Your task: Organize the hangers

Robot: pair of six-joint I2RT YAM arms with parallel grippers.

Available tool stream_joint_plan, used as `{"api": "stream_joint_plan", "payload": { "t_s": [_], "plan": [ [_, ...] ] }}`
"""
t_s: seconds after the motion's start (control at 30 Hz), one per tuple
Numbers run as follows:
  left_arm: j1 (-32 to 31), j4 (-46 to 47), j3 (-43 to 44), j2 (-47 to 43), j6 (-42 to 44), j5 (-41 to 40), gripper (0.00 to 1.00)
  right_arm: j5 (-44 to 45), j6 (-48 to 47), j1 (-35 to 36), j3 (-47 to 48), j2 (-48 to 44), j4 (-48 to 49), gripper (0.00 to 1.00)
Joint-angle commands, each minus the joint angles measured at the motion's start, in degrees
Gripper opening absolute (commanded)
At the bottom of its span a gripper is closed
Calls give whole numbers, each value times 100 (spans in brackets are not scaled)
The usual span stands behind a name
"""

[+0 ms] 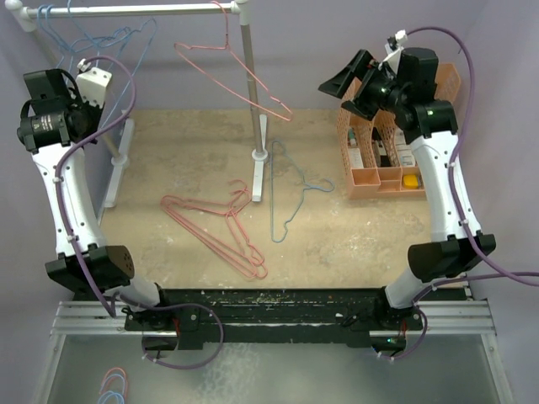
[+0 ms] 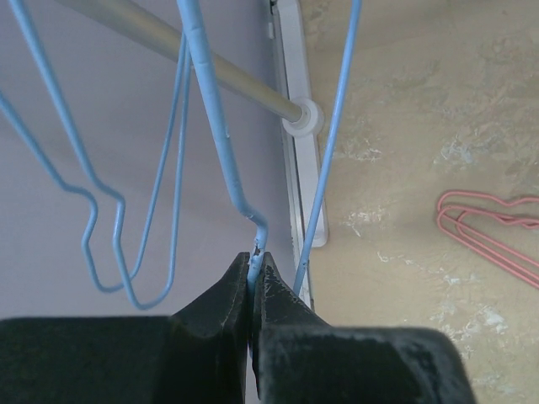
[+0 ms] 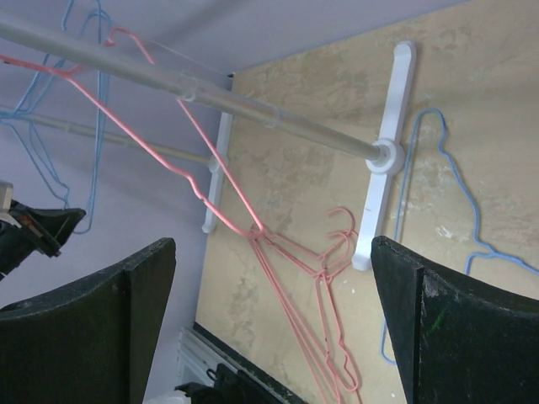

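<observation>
Where the tabletop (image 1: pixel 354 236) lies nearest, pink hangers (image 1: pixel 223 231) sprawl beside one blue hanger (image 1: pixel 290 189); farther, the left tool (image 2: pixel 255 268) pinches a hung blue hanger (image 2: pixel 210 109) on the rack (image 1: pixel 143 11), and the right tool (image 3: pixel 269 248) gapes wide, raised far right.

The hanging blue hangers (image 1: pixel 91 38) I see are light blue, on a white pole rack (image 1: pixel 152 11). The hanging pink hanger (image 1: pixel 242 77) is pink-red, as is the pink pile (image 1: pixel 217 229) on the surface (image 1: pixel 354 240), which is mottled sandy beige with paler patches. The lying blue hanger (image 1: pixel 285 189) is light blue. The slotted file holder (image 1: pixel 383 191) is orange, with a yellow item (image 1: pixel 410 180) inside. The backdrop (image 1: pixel 337 34) is plain lilac. My left arm (image 1: pixel 63 194) and right arm (image 1: pixel 446 194) are white with black joints and purple cables (image 1: pixel 442 30). My left hand (image 2: pixel 255 263) is black; the gripped hanger (image 2: pixel 215 118) is light blue, its paint chipped pale near the bend. My right hand (image 3: pixel 271 244) is black too.
</observation>
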Motion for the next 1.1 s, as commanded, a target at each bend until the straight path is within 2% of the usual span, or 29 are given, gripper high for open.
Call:
{"api": "stream_joint_plan", "payload": {
  "t_s": [0.0,0.17,0.3,0.33,0.43,0.53,0.57,0.6,0.63,0.73,0.9,1.07],
  "plan": [
    [198,373,305,247,242,402,0,167,-250,-47,-452,-217,148,100],
    [216,457,423,430,246,417,0,339,-357,-47,-1143,-381,213,100],
    [216,467,462,488,298,366,0,458,-373,-45,-2084,-487,314,100],
    [216,476,463,488,302,353,5,578,-379,-47,-2393,-493,314,100],
    [216,463,517,451,266,360,29,1294,-547,-41,-3298,-372,298,97],
    [216,485,562,357,193,411,63,1814,-560,-6,-3745,-2,304,93],
    [216,476,586,339,165,428,77,1970,-530,34,-3797,118,317,93],
    [216,447,617,326,156,442,95,2117,-484,82,-3803,253,312,93],
    [216,421,664,315,138,443,100,2253,-459,149,-3769,383,284,93],
    [216,341,802,261,112,418,99,2951,-267,450,-3480,766,51,90],
    [216,324,1020,-141,150,555,99,4061,-2,861,-2643,1534,-535,78],
    [205,-173,1151,-681,262,1458,99,4470,179,928,-1933,2229,-920,76]
  ]
}}
